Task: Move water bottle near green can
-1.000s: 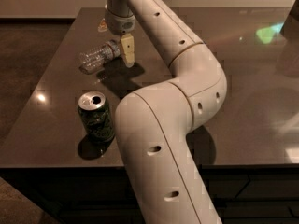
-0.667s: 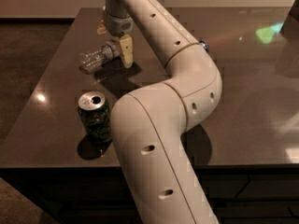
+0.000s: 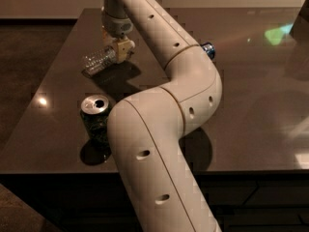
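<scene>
The water bottle (image 3: 98,62) is a clear ribbed bottle, tilted on its side at the table's back left, with its shadow on the table below it. My gripper (image 3: 119,50) reaches down from above and is closing on the bottle's right end. The green can (image 3: 97,119) stands upright near the table's front left edge, its silver top with the tab hole showing. It is below the bottle in the picture and apart from it. My arm's lower link hides the can's right side.
The dark table (image 3: 251,95) fills the view; its front edge runs along the bottom and its left edge slants past the can. A blue can (image 3: 208,50) peeks out behind my arm's elbow (image 3: 195,86).
My arm has shifted a little to the left and the gripper, open before, is now closing on the bottle. The green can has not moved.
</scene>
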Action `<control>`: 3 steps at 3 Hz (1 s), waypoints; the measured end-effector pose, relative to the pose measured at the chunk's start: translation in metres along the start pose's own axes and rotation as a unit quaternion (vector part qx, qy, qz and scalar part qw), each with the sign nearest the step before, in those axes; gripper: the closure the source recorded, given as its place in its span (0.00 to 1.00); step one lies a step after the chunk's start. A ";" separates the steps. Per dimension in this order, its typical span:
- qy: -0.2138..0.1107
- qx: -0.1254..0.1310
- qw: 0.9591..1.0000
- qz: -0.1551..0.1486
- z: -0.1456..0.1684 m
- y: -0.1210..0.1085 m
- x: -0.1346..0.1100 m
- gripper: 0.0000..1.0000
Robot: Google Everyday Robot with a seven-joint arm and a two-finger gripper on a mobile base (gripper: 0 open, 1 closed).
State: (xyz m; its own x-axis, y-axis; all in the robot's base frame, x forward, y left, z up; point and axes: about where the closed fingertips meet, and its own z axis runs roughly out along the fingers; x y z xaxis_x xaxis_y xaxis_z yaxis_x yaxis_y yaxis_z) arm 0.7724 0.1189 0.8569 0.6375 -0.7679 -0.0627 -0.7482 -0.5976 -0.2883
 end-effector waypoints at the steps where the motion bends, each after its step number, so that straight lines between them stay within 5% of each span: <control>1: 0.008 0.010 1.000 -0.001 -0.017 0.000 0.003 0.85; 2: 0.020 0.015 1.000 -0.007 -0.041 0.005 0.003 1.00; 3: 0.044 0.004 0.999 -0.026 -0.064 0.018 -0.004 1.00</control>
State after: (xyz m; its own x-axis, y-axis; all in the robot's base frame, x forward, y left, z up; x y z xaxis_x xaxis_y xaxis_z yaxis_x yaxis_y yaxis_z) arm 0.7448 0.0962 0.9129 0.6562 -0.7538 0.0355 -0.7135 -0.6351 -0.2960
